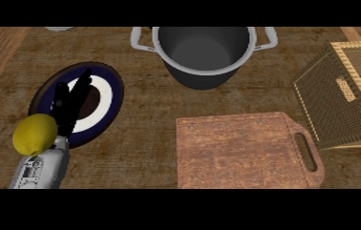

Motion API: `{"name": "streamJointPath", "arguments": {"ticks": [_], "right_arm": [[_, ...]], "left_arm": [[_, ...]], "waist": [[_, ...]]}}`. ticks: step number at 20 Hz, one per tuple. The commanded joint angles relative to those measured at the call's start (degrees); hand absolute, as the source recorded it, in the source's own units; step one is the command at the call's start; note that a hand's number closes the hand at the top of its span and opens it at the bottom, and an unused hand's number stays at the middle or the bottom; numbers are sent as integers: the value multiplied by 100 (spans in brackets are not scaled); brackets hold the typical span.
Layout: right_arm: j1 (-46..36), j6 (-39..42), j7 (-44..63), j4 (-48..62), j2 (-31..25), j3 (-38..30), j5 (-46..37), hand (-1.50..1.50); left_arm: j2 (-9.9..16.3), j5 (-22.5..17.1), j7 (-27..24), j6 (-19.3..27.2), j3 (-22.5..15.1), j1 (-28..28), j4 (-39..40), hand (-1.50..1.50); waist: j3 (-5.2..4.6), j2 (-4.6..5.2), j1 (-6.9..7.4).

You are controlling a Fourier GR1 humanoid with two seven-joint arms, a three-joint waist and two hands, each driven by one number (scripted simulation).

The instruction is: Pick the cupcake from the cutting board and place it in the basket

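Head view is showing only one of my hands: my left hand (72, 100) is resting at the left side, fingers straight and pointing up, lying over the round dark-blue and white plate (106, 110). It is holding nothing. A yellow lemon (34, 133) is sitting just beside my left wrist, at the plate's lower left edge. My right hand is not appearing anywhere in this view, so I am saying nothing about its fingers.

I am looking for the cupcake and not finding it. The reddish-brown wooden cutting board with a handle slot (243, 150) is lying at lower centre with no cupcake on its top. The woven tan wicker basket (331, 95) is standing just beside the board at the right edge; what I can see of it is showing no cupcake, though part of it is running out of view. A large grey metal pot with two handles (203, 50) is standing at the top, well apart from my hand.

Judging from this, I am either between steps or the carrying is happening out of sight. Next, I am needing to find the cupcake before reaching.
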State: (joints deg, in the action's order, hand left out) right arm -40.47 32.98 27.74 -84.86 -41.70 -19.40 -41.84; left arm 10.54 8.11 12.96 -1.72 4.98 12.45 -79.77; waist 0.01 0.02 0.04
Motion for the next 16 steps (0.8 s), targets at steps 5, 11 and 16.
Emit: {"name": "streamJointPath", "arguments": {"ticks": [5, 11, 16], "right_arm": [[460, -762, -497, 1115, 380, -390, 121, 150], [564, -1169, -539, 1066, 802, -697, 529, -150], [937, -1937, -907, 636, 1079, -901, 638, -150]], "left_arm": [[-5, 18, -164, -60, -17, -255, -53, 0], [233, -242, 145, -298, 267, 212, 80, 0], [104, -64, 117, -121, 139, -20, -130, 0]], "waist": [[2, 18, 69], [2, 3, 29], [2, -14, -12]]}}
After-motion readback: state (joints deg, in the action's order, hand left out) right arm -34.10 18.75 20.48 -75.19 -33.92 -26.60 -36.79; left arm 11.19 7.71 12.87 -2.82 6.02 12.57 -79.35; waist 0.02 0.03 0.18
